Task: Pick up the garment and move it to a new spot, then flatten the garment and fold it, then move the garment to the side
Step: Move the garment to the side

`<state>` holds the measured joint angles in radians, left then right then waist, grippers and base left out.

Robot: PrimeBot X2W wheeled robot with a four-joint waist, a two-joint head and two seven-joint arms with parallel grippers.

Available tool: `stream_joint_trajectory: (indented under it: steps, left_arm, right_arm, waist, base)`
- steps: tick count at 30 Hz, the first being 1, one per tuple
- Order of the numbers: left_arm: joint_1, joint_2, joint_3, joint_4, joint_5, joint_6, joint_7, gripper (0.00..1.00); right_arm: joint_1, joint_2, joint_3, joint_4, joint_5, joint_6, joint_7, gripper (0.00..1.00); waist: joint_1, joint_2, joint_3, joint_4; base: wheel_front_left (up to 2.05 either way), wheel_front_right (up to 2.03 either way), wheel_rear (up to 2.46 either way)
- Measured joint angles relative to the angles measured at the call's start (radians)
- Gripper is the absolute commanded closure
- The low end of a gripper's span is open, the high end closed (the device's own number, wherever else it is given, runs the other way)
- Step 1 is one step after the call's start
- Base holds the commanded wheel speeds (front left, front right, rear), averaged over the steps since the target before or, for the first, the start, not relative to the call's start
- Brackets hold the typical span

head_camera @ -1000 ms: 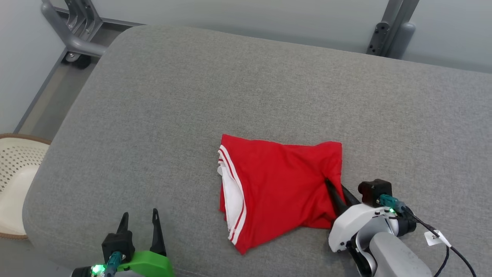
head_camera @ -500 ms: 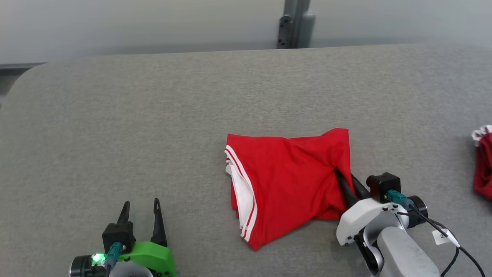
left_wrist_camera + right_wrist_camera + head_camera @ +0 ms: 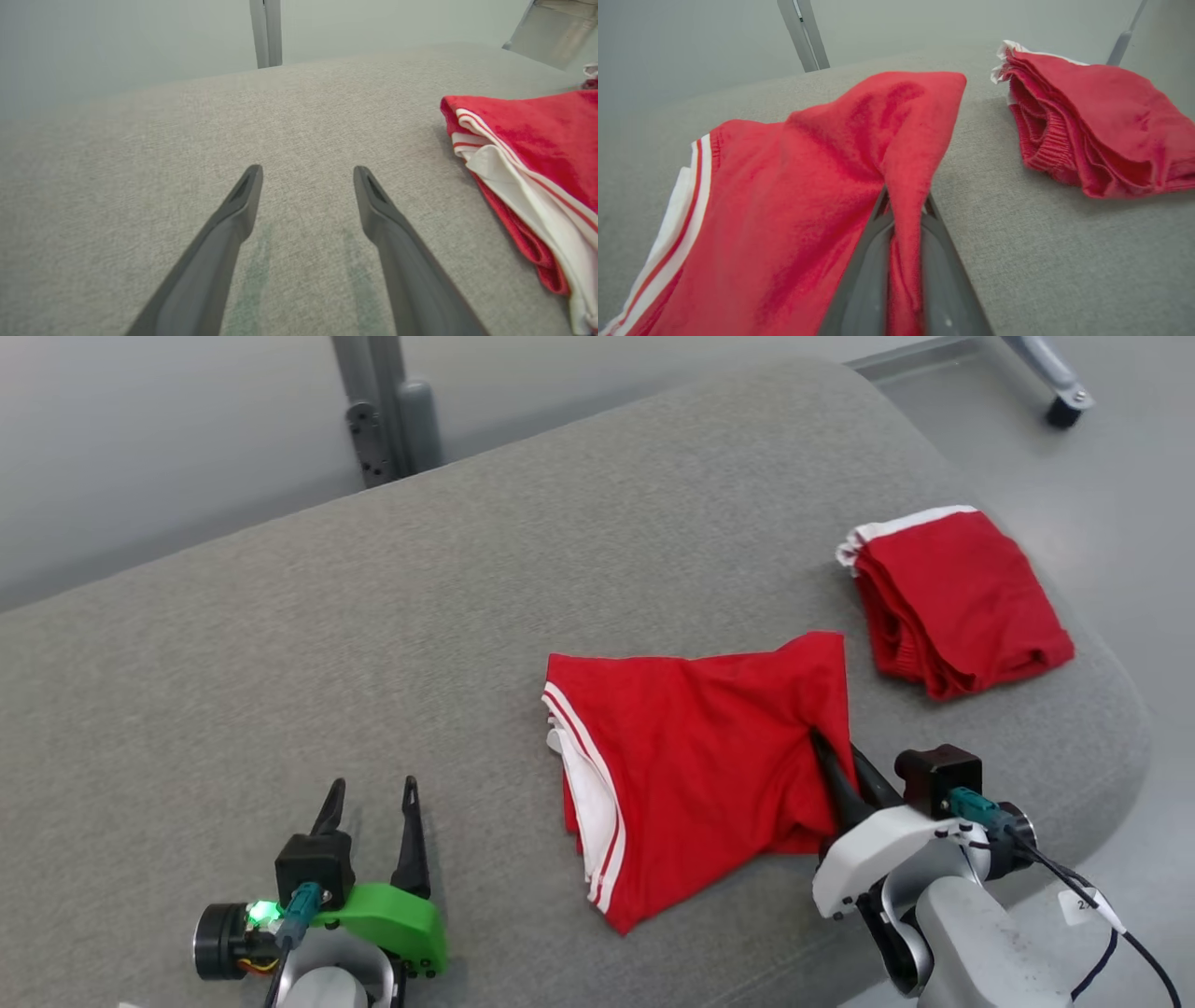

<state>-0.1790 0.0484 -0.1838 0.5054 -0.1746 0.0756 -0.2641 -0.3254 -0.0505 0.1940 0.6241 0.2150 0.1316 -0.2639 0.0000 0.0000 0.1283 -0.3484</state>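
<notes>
Red garment (image 3: 691,756) with white trim lies folded midway on the grey padded surface (image 3: 280,663), its right edge pinched between the clenched fingers of the right gripper (image 3: 831,751) (a second folded red garment (image 3: 957,597) sits apart, farther right), while the left gripper (image 3: 373,789) is spread and empty to its left.

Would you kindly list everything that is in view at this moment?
cushion: one, grey, under both garments.
garment: one, red with white stripes, centre of the cushion.
folded garment: one, red with white trim, far right of the cushion, apart from the first.
post: one, grey metal, behind the cushion.
caster: one, black, on the floor, top right.
left arm: one, green, lower left, jaws open over bare cushion.
right arm: one, white, lower right, jaws shut on the garment's right edge.
</notes>
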Motion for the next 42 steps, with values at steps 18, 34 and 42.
stream_joint_trajectory:
  steps: [18, 34, 42]
  left_arm:
    - [-0.044, -0.001, 0.001, 0.024, 0.065, -0.023, 0.000, 0.00]
    - [-0.079, 0.000, 0.010, 0.019, 0.113, -0.046, -0.001, 0.00]
    - [-0.063, 0.001, 0.053, 0.006, 0.097, -0.017, 0.000, 0.00]
  right_arm:
    - [-0.259, -0.087, -0.186, 0.069, -0.122, 0.000, 0.000, 1.00]
    - [-0.442, -0.264, -0.675, 0.274, -0.481, 0.000, 0.001, 0.00]
    - [-0.404, -0.114, -0.617, 0.077, -0.509, 0.000, 0.001, 0.00]
  waist:
    - [0.0000, 0.0000, 0.088, -0.092]
    - [0.0000, 0.0000, 0.166, 0.095]
    - [0.0000, 0.0000, 0.145, 0.138]
  base:
    - [0.00, 0.00, 0.00]
    - [0.00, 0.00, 0.00]
    - [0.00, 0.00, 0.00]
